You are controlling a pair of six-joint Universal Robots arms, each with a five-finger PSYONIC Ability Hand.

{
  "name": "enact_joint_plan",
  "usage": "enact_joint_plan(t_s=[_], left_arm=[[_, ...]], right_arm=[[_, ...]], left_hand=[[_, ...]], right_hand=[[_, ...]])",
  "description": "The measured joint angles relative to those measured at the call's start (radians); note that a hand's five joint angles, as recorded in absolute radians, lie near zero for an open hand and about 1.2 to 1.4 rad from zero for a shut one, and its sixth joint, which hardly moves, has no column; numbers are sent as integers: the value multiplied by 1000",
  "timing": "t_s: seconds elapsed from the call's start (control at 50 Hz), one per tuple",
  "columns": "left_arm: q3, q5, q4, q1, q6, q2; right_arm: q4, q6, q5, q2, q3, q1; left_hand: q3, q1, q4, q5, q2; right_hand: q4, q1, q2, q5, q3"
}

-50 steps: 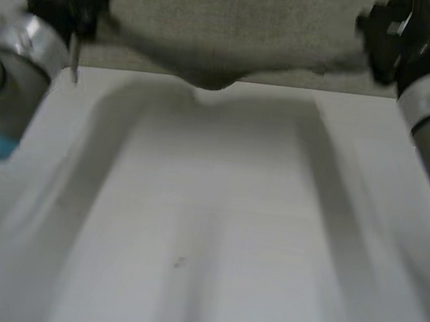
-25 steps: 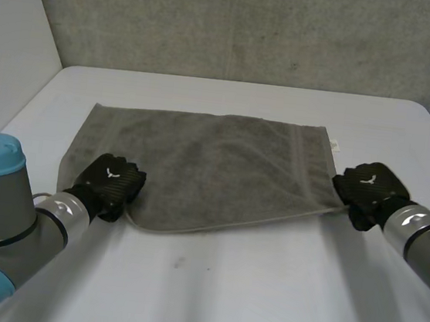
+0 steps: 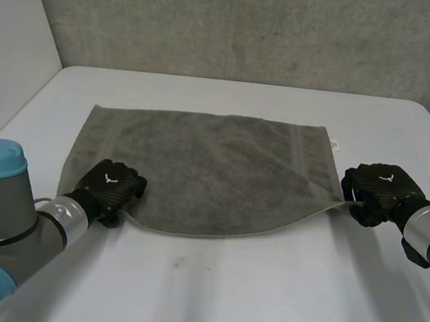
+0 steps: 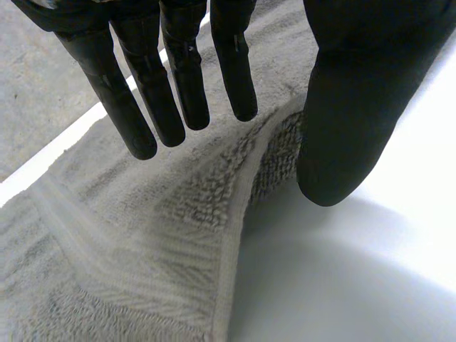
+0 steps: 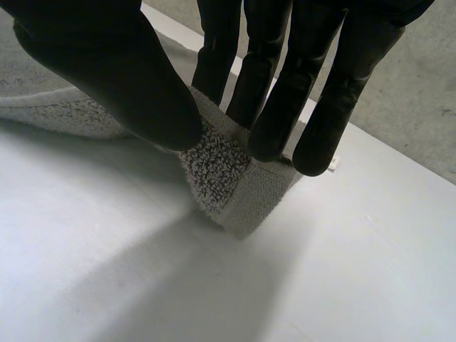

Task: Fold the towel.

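Grasp step: left hand and right hand each pinch a near towel corner. Next: lift together and carry to the far edge.

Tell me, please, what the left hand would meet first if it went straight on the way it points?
Most likely the towel: the left hand is at its near left corner, pointing across the cloth.

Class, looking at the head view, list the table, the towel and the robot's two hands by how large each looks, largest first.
1. table
2. towel
3. left hand and right hand: they look about alike, so they are not ranked.
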Motion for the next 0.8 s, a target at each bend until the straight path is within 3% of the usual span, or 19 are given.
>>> enact_joint_plan(t_s=[0.22,0.32,0.34,0.42,0.56,0.64,0.8], left_arm=[[6,-59,61,29,6,-14],[4,-117,98,44,14,-12],[0,-127,100,47,17,-6],[-9,-135,90,49,26,13],[-79,-132,-76,35,147,161],[-100,-130,-166,32,199,214],[-96,-87,-496,40,279,350]], right_arm=[[-4,-10,12,0,-4,-15],[-2,-14,13,0,-7,-19],[1,-16,14,0,-9,-19],[6,-26,14,-2,-13,-19],[120,-152,15,-10,-53,-47],[260,-263,15,-16,-88,-93],[639,-591,23,-68,-104,-159]], left_hand=[[123,127,124,122,126],[282,295,283,279,282],[464,474,465,463,465],[559,528,560,548,560],[593,545,594,573,594],[596,545,597,575,596],[596,568,598,593,597]], right_hand=[[0,0,0,0,0],[0,0,0,0,0],[0,0,0,0,0],[0,0,0,0,0],[0,0,0,0,0],[0,0,0,0,0],[0,0,0,0,0]])
